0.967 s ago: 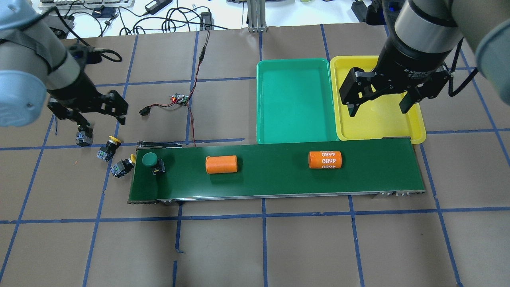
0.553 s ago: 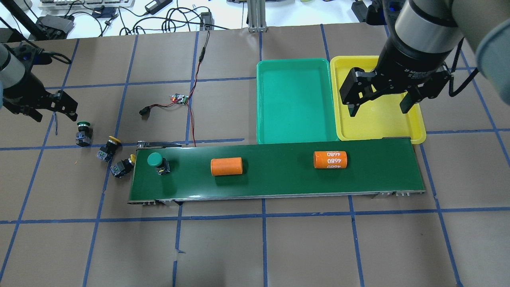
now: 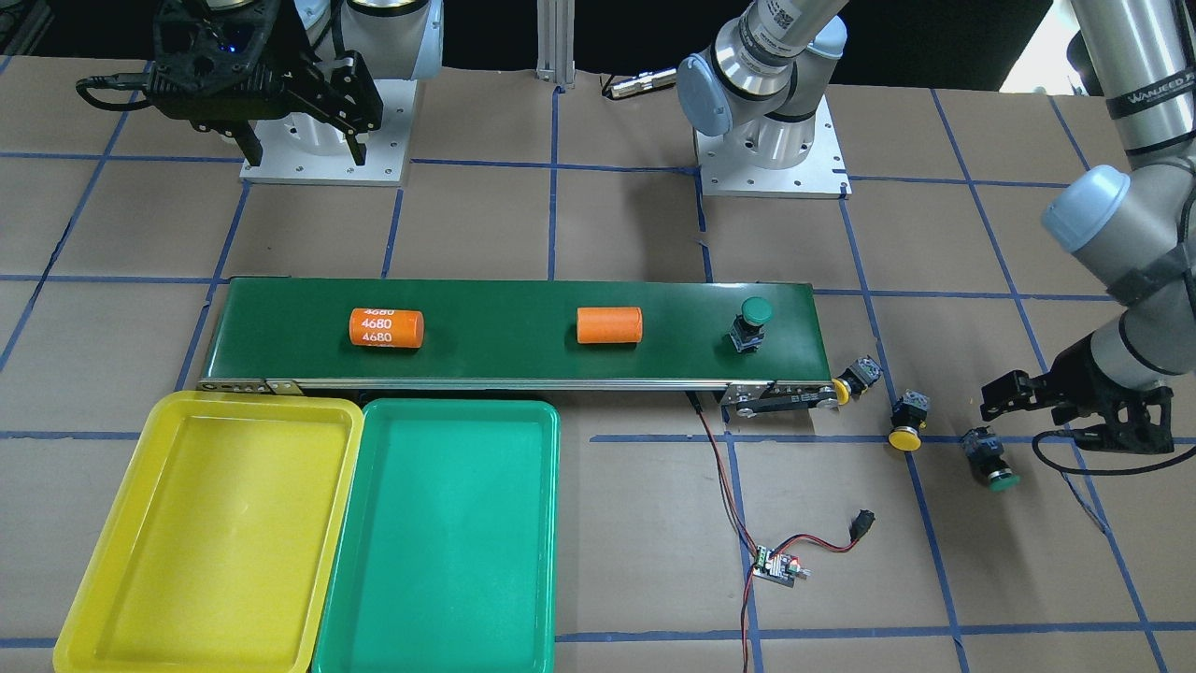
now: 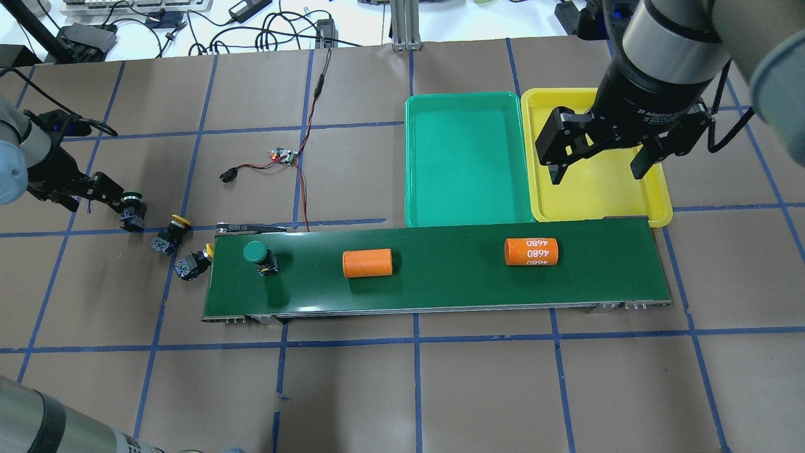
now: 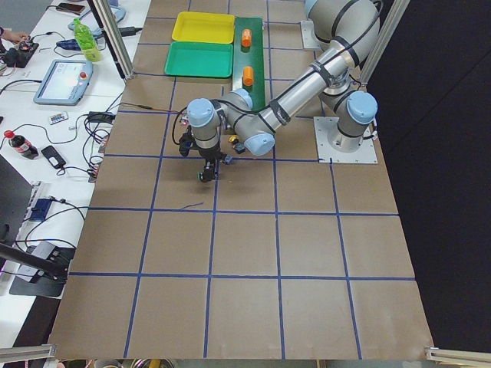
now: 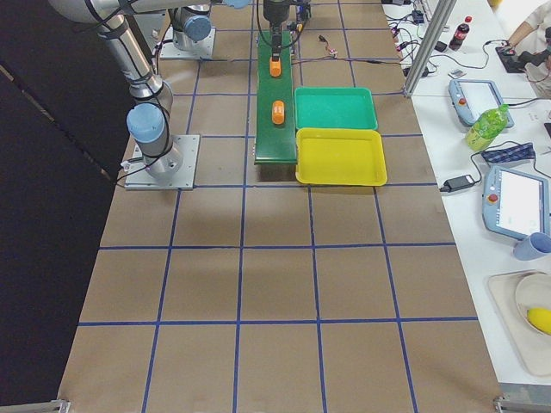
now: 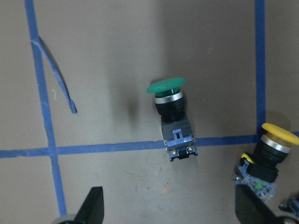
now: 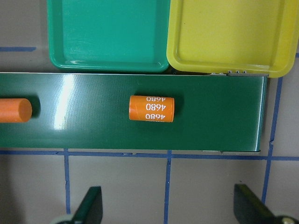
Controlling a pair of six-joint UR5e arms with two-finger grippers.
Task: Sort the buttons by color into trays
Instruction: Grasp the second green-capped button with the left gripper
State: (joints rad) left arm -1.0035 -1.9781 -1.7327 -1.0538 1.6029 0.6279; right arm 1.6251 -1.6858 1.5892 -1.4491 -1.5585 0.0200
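Observation:
One green button (image 4: pixel 256 253) stands on the left part of the dark green belt (image 4: pixel 440 289). A second green button (image 7: pixel 170 116) lies on the table left of the belt, with a yellow button (image 4: pixel 171 234) beside it and another yellow button (image 4: pixel 195 263) against the belt's end. My left gripper (image 4: pixel 94 196) is open just left of the lying green button, nothing between its fingers (image 7: pixel 93 205). The green tray (image 4: pixel 465 157) and yellow tray (image 4: pixel 597 189) sit side by side behind the belt, both bare. My right gripper (image 4: pixel 599 171) hangs open high over the right part of the belt, holding nothing.
Two orange cylinders ride the belt, a plain one (image 4: pixel 367 263) mid-belt and one marked 4680 (image 4: pixel 531 251) further right. A small circuit board (image 4: pixel 284 156) with red and black wires lies behind the belt's left end. Blue tape lines cross the brown table.
My left gripper pulled away to the left, then came back close to the green button on the table. The belt carried its green button and both cylinders rightward. The right gripper stayed put.

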